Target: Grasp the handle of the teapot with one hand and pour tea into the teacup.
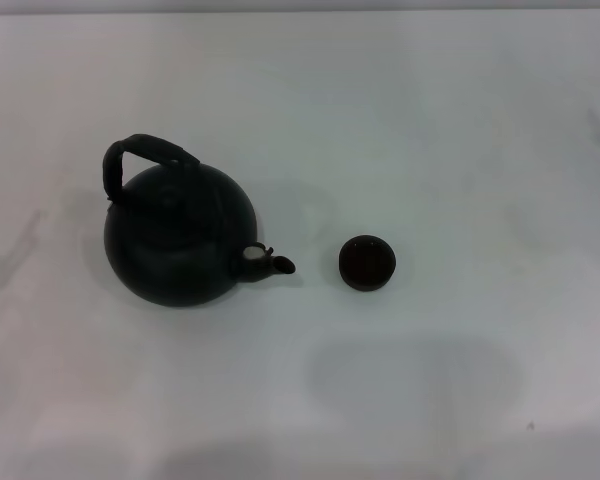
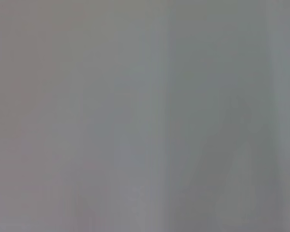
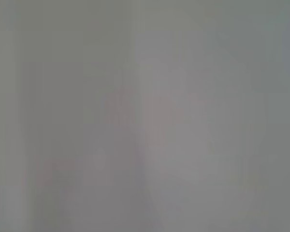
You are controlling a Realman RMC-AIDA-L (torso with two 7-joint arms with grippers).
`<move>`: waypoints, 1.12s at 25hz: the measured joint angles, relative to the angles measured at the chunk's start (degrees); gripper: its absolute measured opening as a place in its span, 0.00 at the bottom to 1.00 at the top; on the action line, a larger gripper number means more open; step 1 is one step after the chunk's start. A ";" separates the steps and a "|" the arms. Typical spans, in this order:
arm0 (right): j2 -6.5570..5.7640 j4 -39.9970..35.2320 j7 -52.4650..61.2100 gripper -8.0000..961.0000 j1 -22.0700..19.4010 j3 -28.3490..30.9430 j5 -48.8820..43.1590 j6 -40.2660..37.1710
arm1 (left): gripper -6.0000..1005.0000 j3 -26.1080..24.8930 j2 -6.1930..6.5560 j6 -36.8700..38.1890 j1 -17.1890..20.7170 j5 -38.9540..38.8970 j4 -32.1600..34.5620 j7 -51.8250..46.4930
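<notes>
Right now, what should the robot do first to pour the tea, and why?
Probably bring the left arm in over the handle. The teapot stands on the robot's left side of the table, its spout aimed at the teacup, which stands apart from it. No gripper shows in any view, so nothing is grasped yet.

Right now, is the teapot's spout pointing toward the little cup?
Yes, the spout of the teapot points straight at the cup, which stands apart from it on the white table.

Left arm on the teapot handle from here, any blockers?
Probably yes. The handle arches clear above the teapot on the robot's left side, the teacup sits apart past the spout, and nothing crowds it. Neither gripper is in view.
</notes>
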 joint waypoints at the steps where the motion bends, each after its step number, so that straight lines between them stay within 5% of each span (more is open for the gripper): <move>1: 0.00 1.00 -1.20 0.82 -0.63 3.18 0.00 0.34 | 0.80 -0.74 0.00 0.04 0.01 -0.30 -0.48 0.04; 13: -0.15 15.11 -18.00 0.82 -3.47 24.73 0.00 9.16 | 0.80 -2.66 -0.03 0.11 -0.94 -10.96 -9.19 5.76; 28: -0.27 25.66 -34.93 0.82 -6.48 25.01 -0.54 11.14 | 0.80 -2.66 -0.21 0.54 -7.42 -20.90 -25.00 18.70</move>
